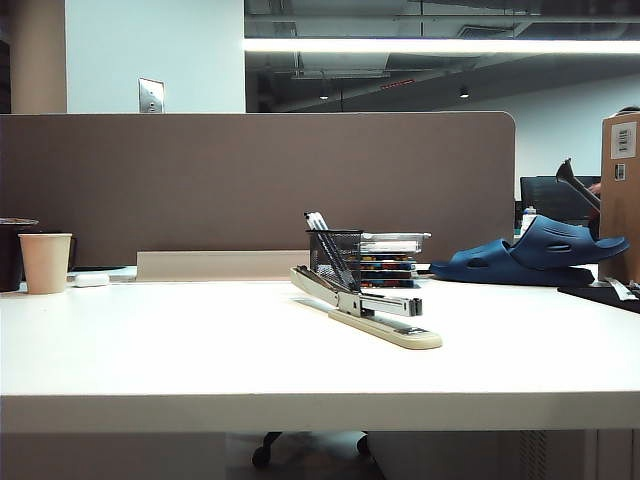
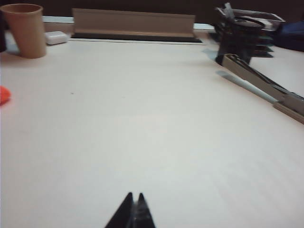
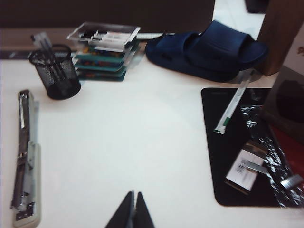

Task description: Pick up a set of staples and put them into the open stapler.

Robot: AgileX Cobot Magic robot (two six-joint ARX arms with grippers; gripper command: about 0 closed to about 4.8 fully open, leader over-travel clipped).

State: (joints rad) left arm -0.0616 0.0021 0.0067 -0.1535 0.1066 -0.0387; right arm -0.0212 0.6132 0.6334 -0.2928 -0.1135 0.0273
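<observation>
- Stapler (image 1: 365, 308) lies opened flat on my white table (image 1: 200, 350), its silver rail exposed, just in front of the black mesh pen holder (image 1: 335, 258).
- My left gripper (image 2: 133, 199) hangs over bare tabletop, its tips pressed together, holding nothing.
- My right gripper (image 3: 132, 197) is likewise pinched together and empty, the stapler off to one side.
- Small grey bars (image 3: 256, 166) lie on a black mat (image 3: 216, 142); whether they are staples I cannot tell.

No legible text anywhere; label on the cardboard box (image 1: 622, 140) too small to read.

White desk (image 1: 150, 350), brown partition (image 1: 250, 185) (ceiling striplight (image 1: 440, 46))
</observation>
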